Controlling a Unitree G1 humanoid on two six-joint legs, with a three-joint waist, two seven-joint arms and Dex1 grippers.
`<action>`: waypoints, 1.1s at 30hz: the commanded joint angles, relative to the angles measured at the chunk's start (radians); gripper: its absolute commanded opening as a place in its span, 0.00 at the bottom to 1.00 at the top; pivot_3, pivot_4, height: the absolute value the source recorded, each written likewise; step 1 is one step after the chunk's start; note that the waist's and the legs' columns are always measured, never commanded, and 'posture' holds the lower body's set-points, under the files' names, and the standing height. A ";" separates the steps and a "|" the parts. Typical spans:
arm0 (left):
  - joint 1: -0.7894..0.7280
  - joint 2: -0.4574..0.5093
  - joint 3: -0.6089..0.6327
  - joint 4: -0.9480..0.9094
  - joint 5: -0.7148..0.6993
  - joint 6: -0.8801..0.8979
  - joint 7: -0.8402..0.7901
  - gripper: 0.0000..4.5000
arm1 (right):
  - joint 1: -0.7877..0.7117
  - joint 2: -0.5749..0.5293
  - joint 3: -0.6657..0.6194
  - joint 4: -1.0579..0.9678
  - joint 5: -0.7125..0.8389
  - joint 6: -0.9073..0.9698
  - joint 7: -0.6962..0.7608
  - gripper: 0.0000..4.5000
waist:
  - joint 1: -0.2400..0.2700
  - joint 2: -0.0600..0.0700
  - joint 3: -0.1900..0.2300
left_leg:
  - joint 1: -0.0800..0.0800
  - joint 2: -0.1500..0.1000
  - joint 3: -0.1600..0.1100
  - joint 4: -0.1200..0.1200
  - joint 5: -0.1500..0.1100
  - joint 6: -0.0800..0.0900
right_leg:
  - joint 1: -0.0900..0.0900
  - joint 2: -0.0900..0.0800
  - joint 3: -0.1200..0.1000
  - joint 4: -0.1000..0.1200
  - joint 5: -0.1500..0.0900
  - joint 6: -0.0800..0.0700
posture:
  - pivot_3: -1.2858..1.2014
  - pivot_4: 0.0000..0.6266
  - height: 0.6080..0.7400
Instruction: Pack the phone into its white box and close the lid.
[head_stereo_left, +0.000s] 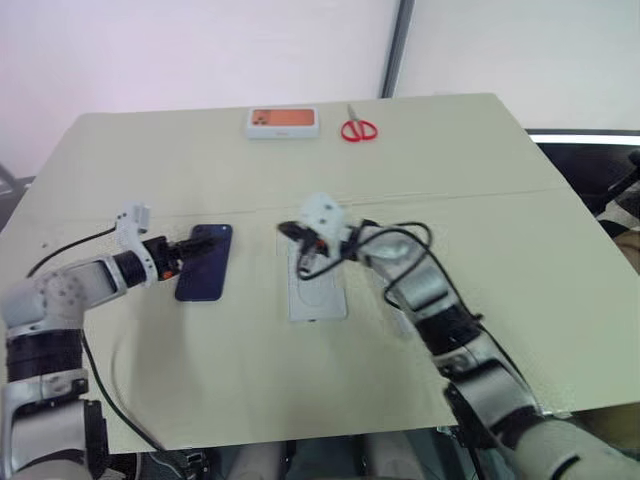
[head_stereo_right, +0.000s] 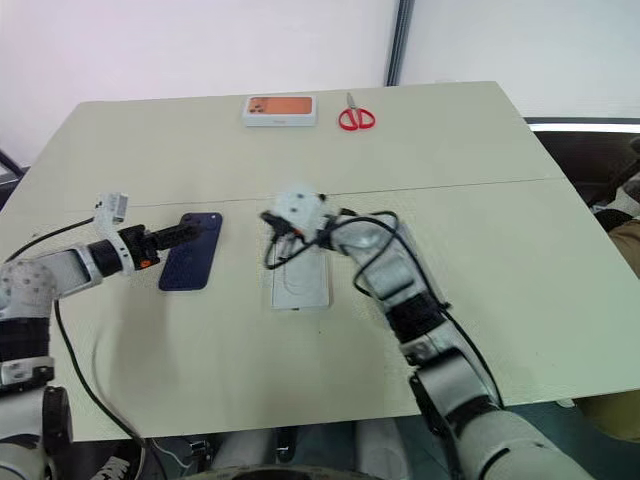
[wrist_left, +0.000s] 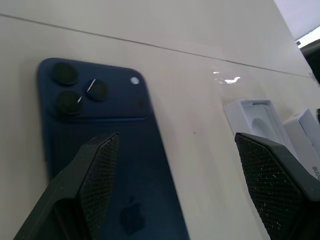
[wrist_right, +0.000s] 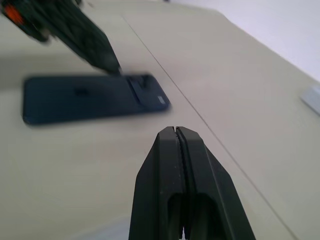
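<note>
While your left end effector (head_stereo_left: 200, 248) hovers over the phone (head_stereo_left: 206, 264), its two black fingers (wrist_left: 95, 185) stand wide apart and hold nothing. Phone lies flat on the table (head_stereo_left: 500, 250), back up, camera cluster at its far end, which shows in the left wrist view. From that view you see one finger over the phone's lower half and the other out past its edge, over bare table; can't tell if either touches the phone.

Your right end effector (wrist_right: 175, 131) has its fingers pressed together, nothing between them. It sits just right of the phone, above the far end of a white tray-like piece (head_stereo_left: 318, 290) lying flat on the table. That piece is near the phone's right side, apart from it, with an oval outline visible inside it in the left wrist view. Can't tell whether it's the white box or a card. A second white piece shows just past it from the phone, partly cut off, too little to name.

Well beyond the phone, near the table's far edge: a small orange-topped box (head_stereo_left: 283, 121) and red scissors (head_stereo_left: 358, 129) just right of it.
</note>
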 joint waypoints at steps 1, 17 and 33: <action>-0.031 0.015 0.027 0.014 -0.012 0.006 -0.025 0.87 | -0.002 -0.004 -0.014 0.003 -0.006 0.013 -0.015 0.01 | 0.011 -0.001 0.000 | 0.000 -0.001 0.000 0.001 0.000 0.000 | 0.001 0.000 0.000 -0.001 0.000 0.000 | 0.52 0.24 1.00; -0.016 0.121 0.020 0.130 0.031 0.025 -0.116 0.87 | -0.126 0.141 0.097 0.200 -0.091 0.021 -0.038 0.01 | -0.016 -0.001 -0.001 | 0.000 0.000 0.003 -0.002 0.000 0.000 | -0.001 -0.001 0.002 0.001 0.000 0.000 | 0.52 0.24 1.00; 0.010 0.031 0.025 0.216 0.035 0.112 -0.135 0.87 | -0.127 0.219 0.160 0.314 -0.155 0.016 -0.022 0.01 | -0.009 -0.001 -0.002 | 0.000 -0.002 0.002 0.001 0.000 0.000 | -0.002 -0.002 0.001 0.002 0.000 0.000 | 0.52 0.24 1.00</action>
